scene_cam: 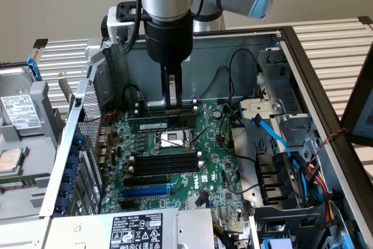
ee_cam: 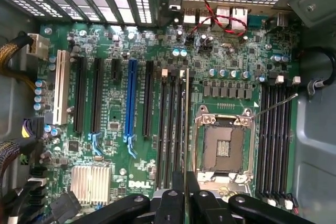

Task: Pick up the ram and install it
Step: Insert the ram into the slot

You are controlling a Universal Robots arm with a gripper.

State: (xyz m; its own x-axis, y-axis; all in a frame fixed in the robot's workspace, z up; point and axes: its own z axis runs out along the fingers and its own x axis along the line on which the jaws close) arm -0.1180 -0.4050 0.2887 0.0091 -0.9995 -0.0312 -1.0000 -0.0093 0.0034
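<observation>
slatted grey tabletop (scene_cam: 332,33) carries an open computer case (scene_cam: 233,48) with its motherboard (scene_cam: 218,164) exposed. reference point: the empty cpu socket (scene_cam: 173,140) at mid-board.

gripper (scene_cam: 172,104): reaches straight down into the case, pressed in on the top edge of the ram (scene_cam: 156,125) and pinching it near mid-length. in the wrist view the stick appears edge-on, as a thin pale line running out from the grip.

ram: hangs upright from the gripper above the board, over the socket's side toward the blue slot. it appears in line with the slot nearest the socket. its lower edge is still in the air, clear of that slot. it is not yet pressed home.

the four black slots (scene_cam: 166,161) on the opposite side of the socket are unfilled.

assessment: pickup is done and the stick is held above the board, not yet at the slot. seating is still to come and the grip is not yet released.
</observation>
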